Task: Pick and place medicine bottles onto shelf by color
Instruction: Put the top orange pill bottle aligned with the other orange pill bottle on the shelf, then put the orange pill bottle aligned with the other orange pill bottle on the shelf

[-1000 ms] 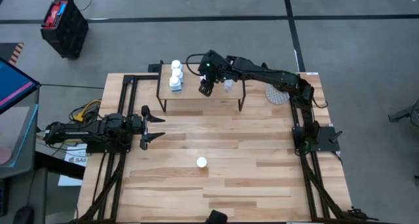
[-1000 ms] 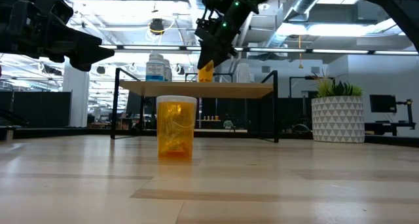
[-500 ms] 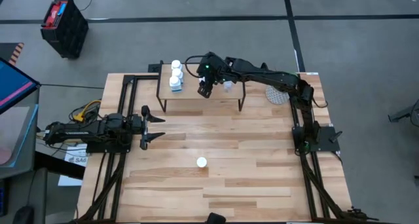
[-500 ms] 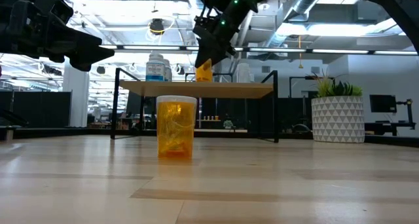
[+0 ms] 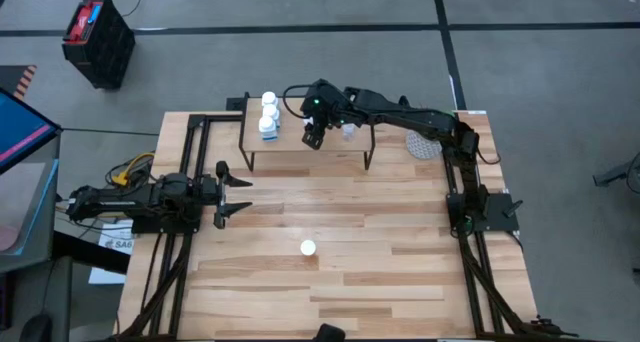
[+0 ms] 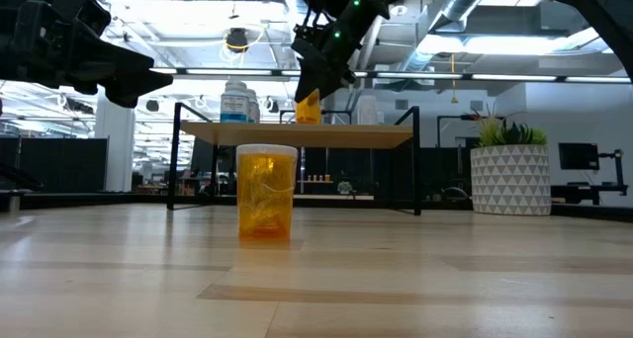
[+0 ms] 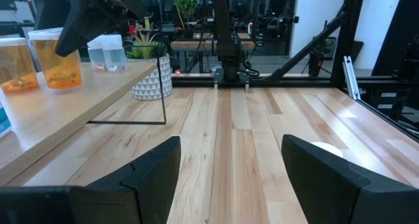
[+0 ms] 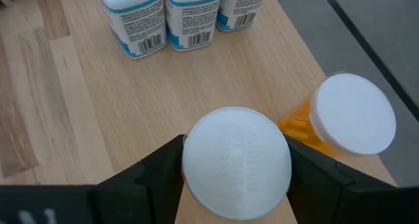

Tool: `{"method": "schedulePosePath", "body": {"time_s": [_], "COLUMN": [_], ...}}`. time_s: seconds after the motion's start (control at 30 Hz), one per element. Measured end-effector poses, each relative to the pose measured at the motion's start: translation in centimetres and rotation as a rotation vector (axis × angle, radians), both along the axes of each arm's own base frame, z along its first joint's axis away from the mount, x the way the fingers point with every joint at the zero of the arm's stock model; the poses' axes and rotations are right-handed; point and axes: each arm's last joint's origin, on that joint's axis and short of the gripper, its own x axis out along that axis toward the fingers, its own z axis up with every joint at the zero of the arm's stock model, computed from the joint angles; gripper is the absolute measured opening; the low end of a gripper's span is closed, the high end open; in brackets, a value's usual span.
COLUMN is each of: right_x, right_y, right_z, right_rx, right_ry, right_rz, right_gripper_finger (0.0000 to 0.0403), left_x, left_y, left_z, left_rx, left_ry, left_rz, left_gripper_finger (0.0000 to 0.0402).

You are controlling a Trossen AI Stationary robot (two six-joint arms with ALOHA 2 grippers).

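My right gripper [image 5: 314,133] is over the shelf [image 5: 290,148], shut on an orange bottle with a white cap [image 8: 237,160]. A second orange bottle [image 8: 347,119] stands on the shelf just beyond it, toward the far edge. Three white bottles with blue marks [image 5: 268,115] stand in a row at the shelf's left end. Clear pale bottles [image 5: 349,131] stand to the right of the gripper. A third orange bottle [image 6: 265,193] stands upright on the table's middle [image 5: 308,248]. My left gripper [image 5: 240,190] is open and empty at the table's left. My right gripper pinches the orange bottle at its white cap's rim [image 8: 192,165], one finger on each side. The fingers [image 8: 154,175] come from above, pointing down. The bottle [image 6: 309,108] is upright, its base at the shelf top; whether it rests there, I cannot tell.
A potted green plant in a white patterned pot [image 6: 511,170] stands at the table's far right, beside the shelf. The shelf's thin black legs [image 6: 416,170] stand on the tabletop. Bare wood lies between the shelf and the lone orange bottle.
My right gripper has edged a little toward the white bottles, carrying the orange bottle upright over the shelf top. It has stayed shut on the bottle.
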Motion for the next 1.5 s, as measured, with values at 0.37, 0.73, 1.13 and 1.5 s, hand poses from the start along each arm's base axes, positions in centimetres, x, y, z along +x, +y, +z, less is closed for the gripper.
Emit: {"method": "schedulePosePath", "body": {"time_s": [0.37, 0.73, 1.13, 1.5], "right_x": [0.1, 0.5, 0.4, 0.5], "right_y": [0.1, 0.5, 0.5, 0.6], "right_z": [0.1, 0.3, 0.3, 2.8], "right_rx": [-0.004, -0.039, -0.053, -0.107], "right_ry": [-0.007, -0.016, -0.008, -0.066], "right_rz": [0.003, 0.044, 0.046, 0.042], "right_gripper_finger": [0.0266, 0.0266, 0.0319, 0.0365], "left_x": [0.0, 0.0, 0.0, 0.0], "left_y": [0.0, 0.0, 0.0, 0.0], "left_z": [0.0, 0.0, 0.0, 0.0], "left_rx": [0.000, 0.000, 0.000, 0.000], "left_ry": [0.000, 0.000, 0.000, 0.000], "left_rz": [0.000, 0.000, 0.000, -0.001], "left_gripper_finger": [0.0254, 0.0254, 0.0254, 0.0254]}}
